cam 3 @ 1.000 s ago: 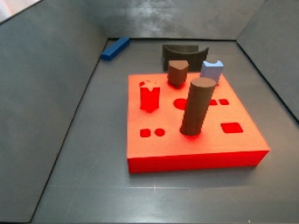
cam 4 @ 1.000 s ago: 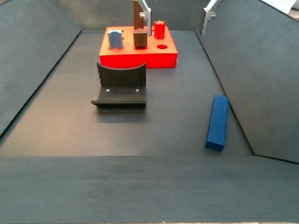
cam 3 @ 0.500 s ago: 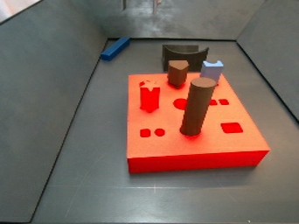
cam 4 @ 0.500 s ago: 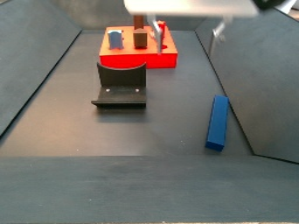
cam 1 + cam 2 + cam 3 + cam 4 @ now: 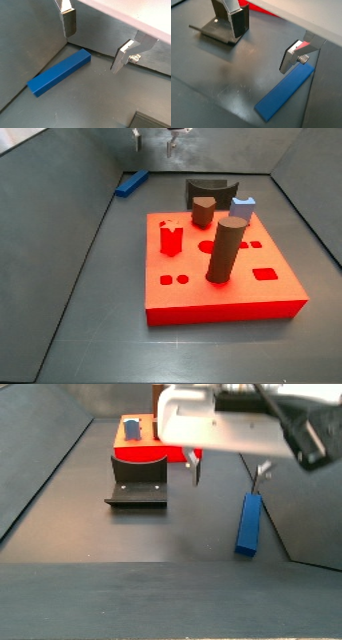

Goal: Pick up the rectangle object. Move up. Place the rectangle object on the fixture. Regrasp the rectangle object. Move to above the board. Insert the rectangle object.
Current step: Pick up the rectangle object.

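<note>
On the dark grey floor, the long saturated blue rectangular bar [image 5: 249,523] is lying flat by the wall. The two-finger gripper [image 5: 227,476] is hovering at its 12 o'clock, jaws spread, gripping nothing.

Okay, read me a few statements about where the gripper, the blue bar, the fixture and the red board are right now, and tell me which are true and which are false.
1. The gripper is shut on the rectangle object. False: its fingers are apart with nothing between them, and the bar lies on the floor.
2. In a side view the rectangle object lies near the wall. True.
3. The rectangle object already rests on the fixture. False: the fixture's notch holds nothing.
4. A tall brown cylinder stands upright on the board. True.
5. The gripper hangs above the board. False: it is over the floor by the bar.
</note>
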